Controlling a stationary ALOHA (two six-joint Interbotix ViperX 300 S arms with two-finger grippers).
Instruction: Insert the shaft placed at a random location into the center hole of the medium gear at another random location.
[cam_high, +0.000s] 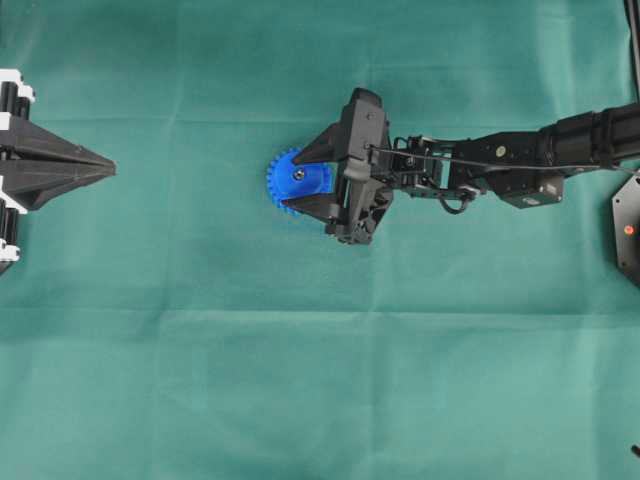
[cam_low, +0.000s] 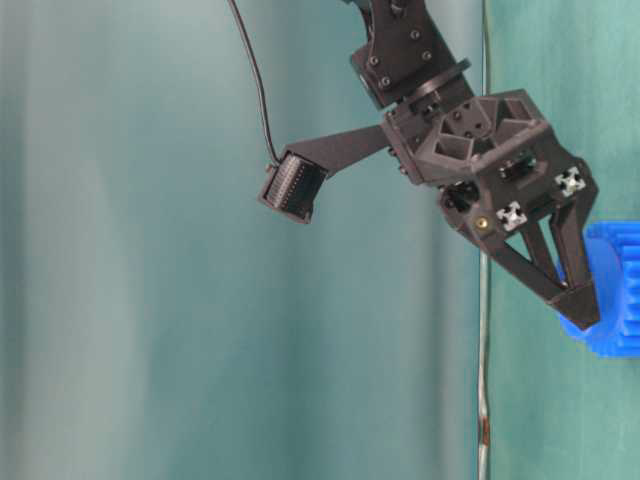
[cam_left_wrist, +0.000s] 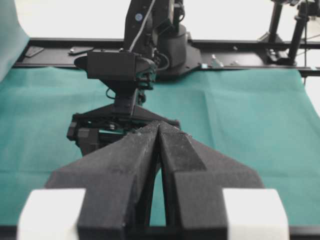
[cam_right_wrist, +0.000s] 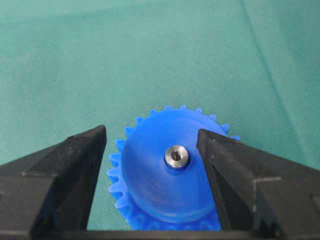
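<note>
Gear (cam_high: 292, 180), blue, lies flat on the green cloth (cam_high: 300, 380) just left of centre in the overhead view, the shaft (cam_right_wrist: 177, 156) standing in its hub. Right gripper (cam_high: 312, 178) straddles the hub, jaws spread and gripping nothing. Left gripper (cam_high: 105, 165), pressed shut, sits at the left edge, well apart.

Green-clothed table (cam_high: 200, 380), medium gear (cam_high: 288, 180) atop.
</note>
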